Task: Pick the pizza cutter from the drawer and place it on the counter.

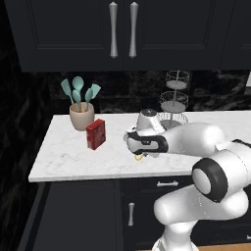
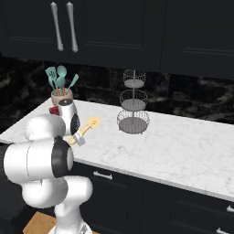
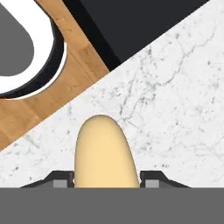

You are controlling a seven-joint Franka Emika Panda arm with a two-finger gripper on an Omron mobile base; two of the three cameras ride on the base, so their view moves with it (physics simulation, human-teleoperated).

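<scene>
Counter (image 2: 183,141) of white marble with faint grey veins and a thick square edge runs over black cabinets, broad bare slab open to the right of the arm. Three-tier wire basket stand (image 2: 133,101) rises near the back wall; a tan crock of teal spatulas (image 1: 81,103) and a red box (image 1: 96,134) sit to the left. The gripper (image 2: 78,138) is clamped on the pizza cutter (image 2: 88,126), its smooth rounded wooden handle (image 3: 103,151) between the fingertips, held over the counter's front edge.
</scene>
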